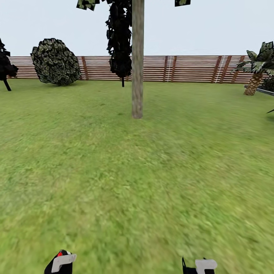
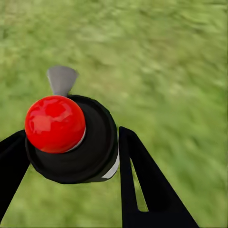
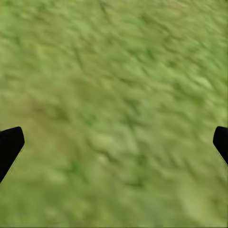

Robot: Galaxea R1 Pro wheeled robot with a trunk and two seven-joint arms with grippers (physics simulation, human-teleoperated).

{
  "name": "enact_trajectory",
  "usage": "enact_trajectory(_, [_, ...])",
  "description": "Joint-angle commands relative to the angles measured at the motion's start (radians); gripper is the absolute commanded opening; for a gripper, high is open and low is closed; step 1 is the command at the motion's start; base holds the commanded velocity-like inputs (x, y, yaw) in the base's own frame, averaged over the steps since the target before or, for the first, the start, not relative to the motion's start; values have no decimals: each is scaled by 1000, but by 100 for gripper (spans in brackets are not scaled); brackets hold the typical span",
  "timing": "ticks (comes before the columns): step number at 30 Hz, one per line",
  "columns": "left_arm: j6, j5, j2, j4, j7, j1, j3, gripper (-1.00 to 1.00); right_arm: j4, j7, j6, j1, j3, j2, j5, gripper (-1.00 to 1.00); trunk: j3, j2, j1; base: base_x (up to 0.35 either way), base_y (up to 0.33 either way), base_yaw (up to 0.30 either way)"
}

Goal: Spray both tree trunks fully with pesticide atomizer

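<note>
Red-topped pesticide atomizer clamped in left gripper; right gripper spread, empty. Approach tree trunk across grass, nozzle aimed trunkward.

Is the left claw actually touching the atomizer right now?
Touching. In the left wrist view the atomizer sits between the left claw's black fingers, both pressed against its dark body with no gap showing.

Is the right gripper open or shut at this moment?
Open. In the right wrist view the right gripper's two black fingertips stand far apart at opposite edges, with green grass lawn between them and nothing held.
</note>
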Motion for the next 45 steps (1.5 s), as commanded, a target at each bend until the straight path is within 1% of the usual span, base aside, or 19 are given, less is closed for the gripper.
enact_trajectory(1, [-3, -3, 0, 1, 1, 0, 2, -100, 1, -8, -1, -1, 1, 0, 11, 100, -1, 0, 0, 338, 0, 0])
enact_trajectory(31, [-3, -3, 0, 1, 1, -1, 2, -100, 0, -9, -2, -1, 2, 0, 10, 100, -1, 0, 0, 339, 0, 0])
enact_trajectory(45, [-3, -3, 0, 1, 1, 0, 4, -100, 0, -8, -2, -1, 4, 7, 9, 100, -1, 0, 0, 339, 0, 0])
